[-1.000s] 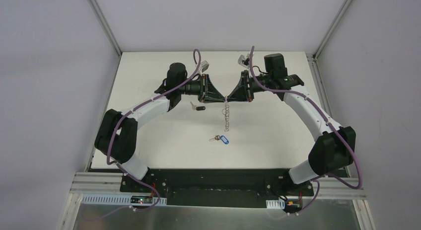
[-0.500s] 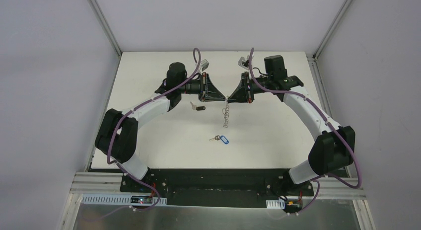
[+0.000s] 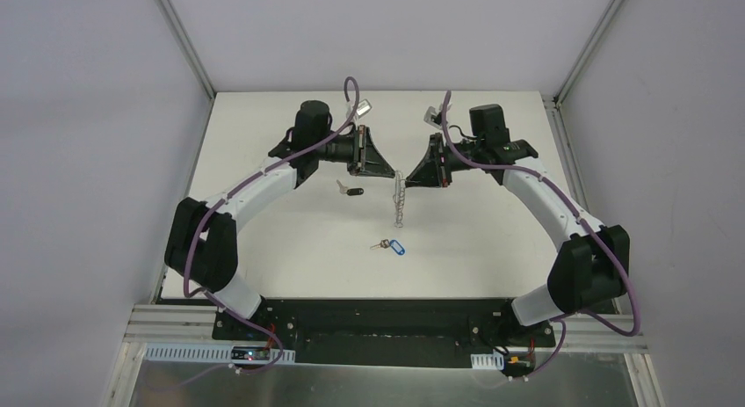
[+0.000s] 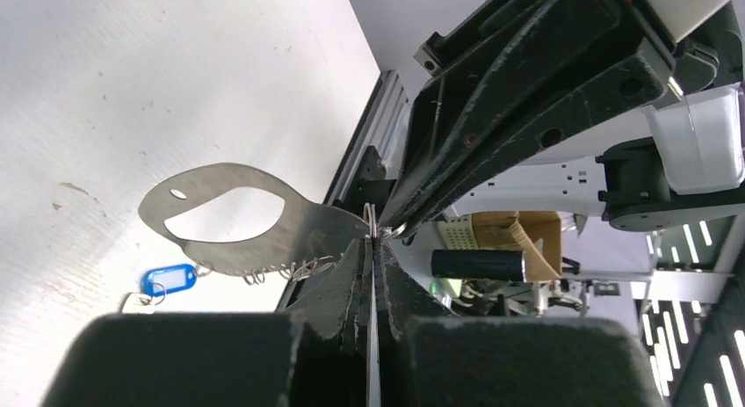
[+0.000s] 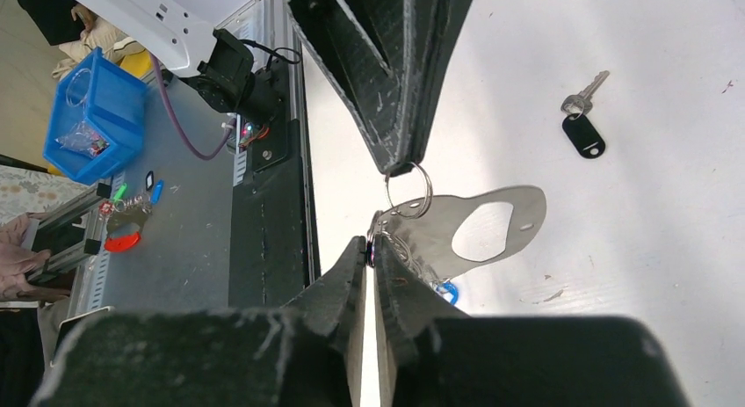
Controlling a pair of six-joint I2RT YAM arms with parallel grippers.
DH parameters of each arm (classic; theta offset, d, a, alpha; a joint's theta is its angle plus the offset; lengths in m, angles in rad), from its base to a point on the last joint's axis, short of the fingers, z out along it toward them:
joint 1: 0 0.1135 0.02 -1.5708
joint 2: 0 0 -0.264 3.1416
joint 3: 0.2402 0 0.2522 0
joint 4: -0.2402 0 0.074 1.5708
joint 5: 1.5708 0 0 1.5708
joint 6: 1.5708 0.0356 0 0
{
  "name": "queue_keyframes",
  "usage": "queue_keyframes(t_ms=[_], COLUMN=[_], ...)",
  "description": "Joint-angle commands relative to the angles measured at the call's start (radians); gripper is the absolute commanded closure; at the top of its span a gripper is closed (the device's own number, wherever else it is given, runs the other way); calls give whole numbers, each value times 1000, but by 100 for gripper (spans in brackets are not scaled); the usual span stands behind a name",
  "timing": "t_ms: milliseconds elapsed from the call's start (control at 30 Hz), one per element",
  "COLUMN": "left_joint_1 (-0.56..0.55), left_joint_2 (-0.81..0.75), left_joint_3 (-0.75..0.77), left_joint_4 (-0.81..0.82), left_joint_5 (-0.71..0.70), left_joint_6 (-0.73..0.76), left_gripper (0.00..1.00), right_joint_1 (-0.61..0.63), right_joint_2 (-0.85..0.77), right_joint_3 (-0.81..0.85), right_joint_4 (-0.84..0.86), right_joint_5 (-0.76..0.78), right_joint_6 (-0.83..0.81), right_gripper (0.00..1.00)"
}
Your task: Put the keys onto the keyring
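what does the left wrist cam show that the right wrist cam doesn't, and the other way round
Only the left wrist view: the blue tag in full on the table, and a brown cardboard box in the background. Only the right wrist view: the black-headed key and a blue bin off to the side; of the blue tag it gets just a sliver. Both: the keyring pinched between the left gripper and the right gripper, tips nearly meeting.

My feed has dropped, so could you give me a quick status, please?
Left gripper, right gripper both shut on keyring, lifted. On table: black-headed key, blue-tagged key. Nothing blocking.
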Motion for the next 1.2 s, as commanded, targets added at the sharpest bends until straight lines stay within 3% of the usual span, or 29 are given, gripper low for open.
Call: queue_keyframes(t_ms=[0, 300, 433, 700, 1167], left_joint_1=[5, 4, -1, -25, -48], left_joint_2=[-57, -73, -107, -137, -135], left_joint_3=[94, 153, 126, 107, 112], left_joint_4=[-147, -288, -228, -217, -263], left_joint_5=[-21, -17, 1, 25, 19], left_joint_6=[200, 384, 401, 437, 491], left_gripper=[100, 100, 100, 100, 100], right_joint_1=[-4, -15, -16, -11, 19], right_joint_2=[-49, -61, -53, -9, 12], right_joint_3=[-5, 35, 42, 34, 34], right_joint_4=[32, 33, 95, 241, 278], right_joint_5=[-39, 13, 9, -10, -103], right_joint_6=[-25, 4, 74, 229, 262], right_gripper=[88, 62, 55, 56, 60])
